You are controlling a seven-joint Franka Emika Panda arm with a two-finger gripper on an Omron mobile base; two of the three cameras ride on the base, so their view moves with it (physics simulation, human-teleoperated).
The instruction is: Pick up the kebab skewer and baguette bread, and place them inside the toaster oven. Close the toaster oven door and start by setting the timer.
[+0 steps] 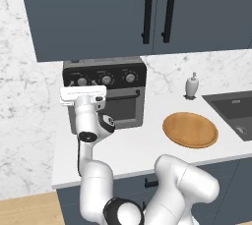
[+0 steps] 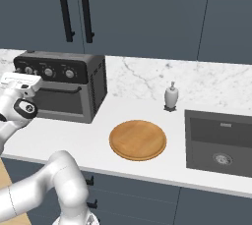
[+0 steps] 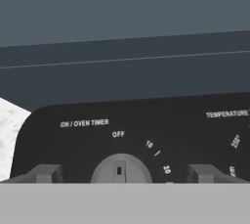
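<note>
While the arm reaches toward the oven front, these hold:
Tool [image 3: 119, 173]: fingertips [image 3: 46, 173] spread wide apart, holding nothing, one on each side of the timer knob [image 3: 120, 169] in the hand view.
Timer knob: pointer at 12 o'clock, "OFF" printed just above.
Toaster oven [image 1: 123, 96]: on the worktop [image 2: 88, 140], toaster oven door [image 2: 59, 102] shut in the base views.
Wooden plate [image 2: 138, 139]: bare, at 3 o'clock of the oven.
Soap bottle [image 2: 171, 96]: at the plate's 1 o'clock, by the wall.

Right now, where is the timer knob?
In the hand view, the timer knob sits low and centred between the open pincer tips, under the OFF mark.
</note>
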